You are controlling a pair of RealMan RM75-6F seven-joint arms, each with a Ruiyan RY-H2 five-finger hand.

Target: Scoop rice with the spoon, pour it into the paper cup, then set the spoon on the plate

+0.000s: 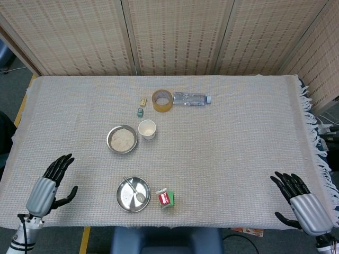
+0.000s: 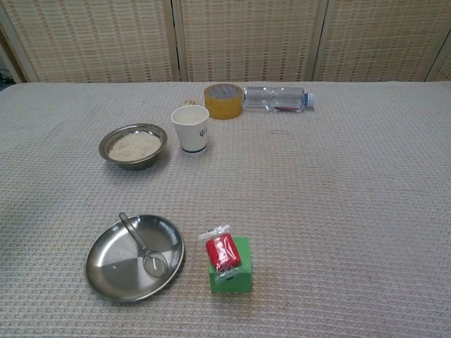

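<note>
Nearest the robot, the spoon (image 2: 143,248) lies in the plate (image 2: 113,271), bowl end toward the robot, handle angling away to the left. Both hands, left hand (image 1: 46,186) and right hand (image 1: 300,204), are empty with fingers spread. Further back sit the rice bowl (image 2: 133,146) and paper cup (image 2: 190,129).

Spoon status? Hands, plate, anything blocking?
Left hand open, right hand open, both holding nothing. Metal spoon lies in round steel plate. Red packet on green block beside plate, not blocking.

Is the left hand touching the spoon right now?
Apart. In the head view the left hand sits open near the table's left edge, with bare cloth between it and the spoon lying in the plate.
</note>
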